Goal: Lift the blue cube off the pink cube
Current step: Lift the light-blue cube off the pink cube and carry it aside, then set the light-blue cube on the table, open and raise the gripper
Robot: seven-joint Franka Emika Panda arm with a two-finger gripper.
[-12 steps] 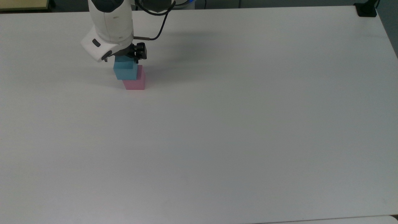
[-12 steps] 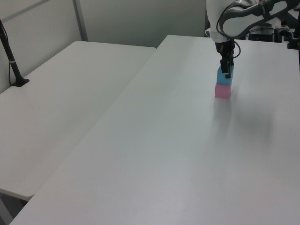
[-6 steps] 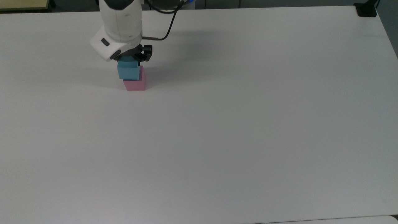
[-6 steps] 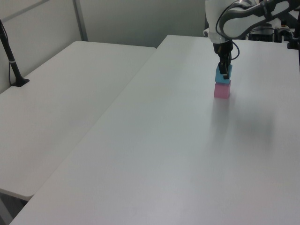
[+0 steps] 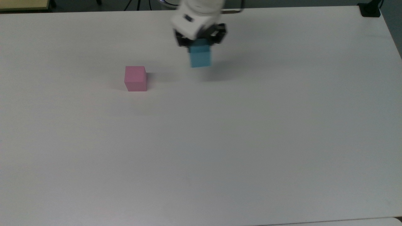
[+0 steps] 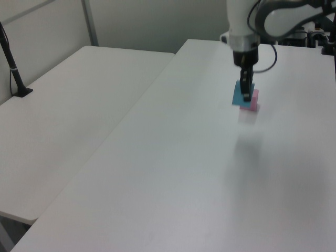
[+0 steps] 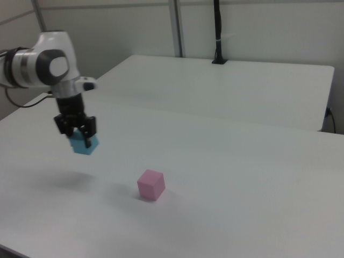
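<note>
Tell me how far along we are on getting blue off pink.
Done: the blue cube is off the pink cube, which sits alone on the table. In hand: the gripper holds blue in its jaws, raised above the table, to the top view's right of pink. Left: set it down clear of pink and release.

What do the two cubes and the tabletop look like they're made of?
The blue cube, held in the hand, and the pink cube both look matte, with flat, evenly coloured faces and no glare: possibly foam or painted wood, hard to say which. The table looks like smooth white laminate, with a faint sheen and soft shadows.
</note>
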